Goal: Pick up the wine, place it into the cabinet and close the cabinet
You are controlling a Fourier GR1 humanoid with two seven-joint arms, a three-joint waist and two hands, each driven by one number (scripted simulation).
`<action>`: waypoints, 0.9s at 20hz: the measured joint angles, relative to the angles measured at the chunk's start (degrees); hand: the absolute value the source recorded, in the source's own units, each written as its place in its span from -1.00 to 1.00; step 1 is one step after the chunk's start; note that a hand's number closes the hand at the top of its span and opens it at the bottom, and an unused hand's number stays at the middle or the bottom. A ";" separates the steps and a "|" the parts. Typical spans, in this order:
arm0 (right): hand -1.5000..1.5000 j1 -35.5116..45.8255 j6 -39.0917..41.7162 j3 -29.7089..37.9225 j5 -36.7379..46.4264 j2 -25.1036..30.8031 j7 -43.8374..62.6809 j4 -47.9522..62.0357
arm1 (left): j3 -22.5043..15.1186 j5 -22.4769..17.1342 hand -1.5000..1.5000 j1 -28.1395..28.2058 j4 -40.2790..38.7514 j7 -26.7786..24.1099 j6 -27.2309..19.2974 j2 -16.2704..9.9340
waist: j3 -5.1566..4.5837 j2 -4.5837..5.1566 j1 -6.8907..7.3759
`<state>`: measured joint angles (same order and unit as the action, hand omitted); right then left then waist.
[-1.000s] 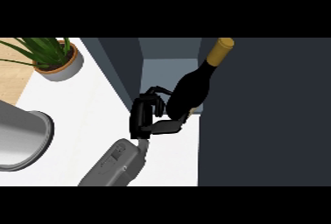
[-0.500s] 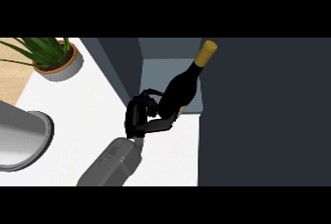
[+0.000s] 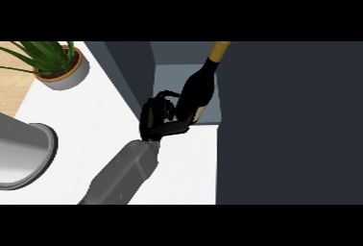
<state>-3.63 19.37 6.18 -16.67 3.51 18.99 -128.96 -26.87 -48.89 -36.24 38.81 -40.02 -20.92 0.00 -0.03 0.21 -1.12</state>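
1. Since a second ago the wine bottle (image 3: pixel 198 91) has moved farther into the cabinet (image 3: pixel 186 72) opening; placement looks nearly done, door not yet closed.
2. The one hand (image 3: pixel 164 120) in view, which side I cannot tell, has its fingers curled round the bottle's lower body.
3. Bottle: glossy dark glass, gold-capped neck pointing far. Cabinet: matte slate panels. Far left, a potted plant (image 3: pixel 55 62); near left, a grey metal pot (image 3: pixel 25 153).
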 measured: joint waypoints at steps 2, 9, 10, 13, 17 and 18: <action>-1.00 -0.98 0.80 0.49 -0.64 0.18 -0.73 0.05 | 0.16 -1.38 1.00 -1.86 -2.51 -0.59 0.93 0.00 | 0.00 0.02 -0.11; -1.00 -0.40 0.80 0.99 -1.29 0.70 -0.28 0.51 | -1.99 -6.45 1.00 -5.76 -6.28 -1.21 1.91 -0.03 | -0.01 0.08 -0.24; -1.00 -0.47 0.66 0.74 -0.92 0.54 -0.25 0.43 | -1.41 -6.66 1.00 -6.49 -7.57 -1.26 2.82 -0.03 | 0.01 0.09 -0.23; -1.00 -0.90 0.60 0.00 -0.65 0.01 -0.30 -0.04 | -1.32 -8.02 1.00 -8.38 -9.17 -1.17 2.81 -0.06 | 0.00 0.18 -0.41; -1.00 0.37 0.77 1.39 -1.30 0.86 -0.60 1.06 | -0.82 -9.36 1.00 -11.77 -11.65 -0.94 2.98 -0.02 | 0.00 0.16 -0.50; -1.00 -0.61 0.76 0.66 -1.03 0.38 -0.55 -0.19 | -0.42 -9.45 1.00 -12.36 -12.80 -0.91 3.75 -0.02 | 0.01 0.17 -0.57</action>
<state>-4.24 20.13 6.84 -17.71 3.89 18.45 -129.15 -27.28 -58.34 -48.60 26.01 -40.92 -17.17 -0.03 -0.02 0.38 -1.69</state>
